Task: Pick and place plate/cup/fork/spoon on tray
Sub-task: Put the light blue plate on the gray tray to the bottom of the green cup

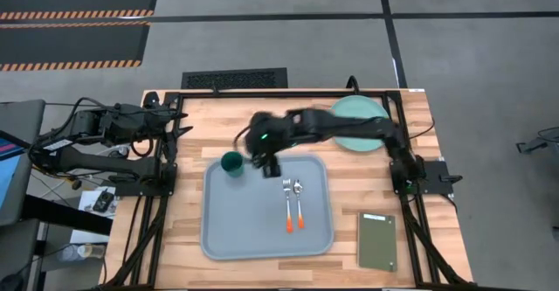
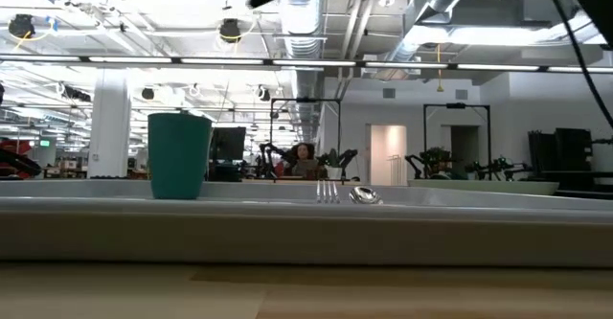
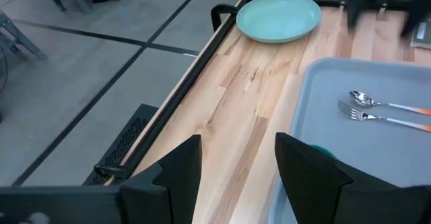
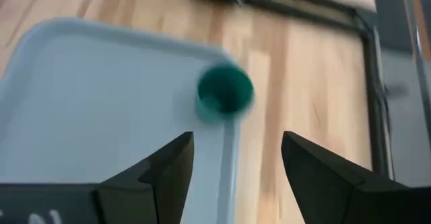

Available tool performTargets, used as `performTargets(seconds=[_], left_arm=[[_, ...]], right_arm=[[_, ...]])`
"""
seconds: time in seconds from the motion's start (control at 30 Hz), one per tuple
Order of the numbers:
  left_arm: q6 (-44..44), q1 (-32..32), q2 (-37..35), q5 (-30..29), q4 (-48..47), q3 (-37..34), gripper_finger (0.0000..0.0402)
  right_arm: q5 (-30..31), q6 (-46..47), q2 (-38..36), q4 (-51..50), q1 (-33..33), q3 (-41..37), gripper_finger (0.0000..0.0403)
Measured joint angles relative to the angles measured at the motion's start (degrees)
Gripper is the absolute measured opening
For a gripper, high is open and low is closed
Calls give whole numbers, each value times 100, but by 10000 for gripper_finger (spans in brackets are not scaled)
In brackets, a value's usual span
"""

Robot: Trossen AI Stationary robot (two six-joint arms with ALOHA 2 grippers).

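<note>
Wooden tabletop (image 1: 175, 239) carries the grey-blue tray (image 1: 227, 234) at its middle, with a dark olive-green slab (image 1: 377, 241) lying beside it. On the tray, the fork (image 1: 286, 204) and spoon (image 1: 299, 202) lie side by side, orange handles together, and the cup (image 1: 231, 162) stands upright at a far corner. Just beside the cup hovers the right tool (image 1: 271, 166), jaws spread and empty, probably after setting it down. Farther off, the mint-green plate (image 1: 356, 123) waits off the tray, partly under the right arm. The left tool (image 3: 232, 173) is parked at the table's far left corner, jaws apart, holding nothing.
</note>
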Motion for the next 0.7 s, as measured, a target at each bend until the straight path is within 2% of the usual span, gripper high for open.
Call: performTargets(seconds=[0.2, 0.3, 0.33, 0.5, 0.63, 0.7], left_arm=[[-13, 0, 0, 0, 0, 0, 177], [-107, 0, -1, 2, -1, 0, 177], [-125, 0, 1, 2, -1, 0, 177], [-153, 0, -3, 2, 8, -60, 177], [-151, 0, -1, 2, 115, -218, 177], [-127, 0, 0, 4, 231, -337, 177]], right_arm=[[763, 1217, -883, -1955, -284, 2, 249], [1122, 2114, -1161, -3046, -415, 0, 249], [1305, 2439, -1236, -3091, -436, -51, 249], [1594, 2968, -2118, -2616, -334, -1375, 249], [2218, 3584, -2714, -2417, -157, -3030, 249], [2246, 3848, -3047, -2091, -107, -3896, 249]])
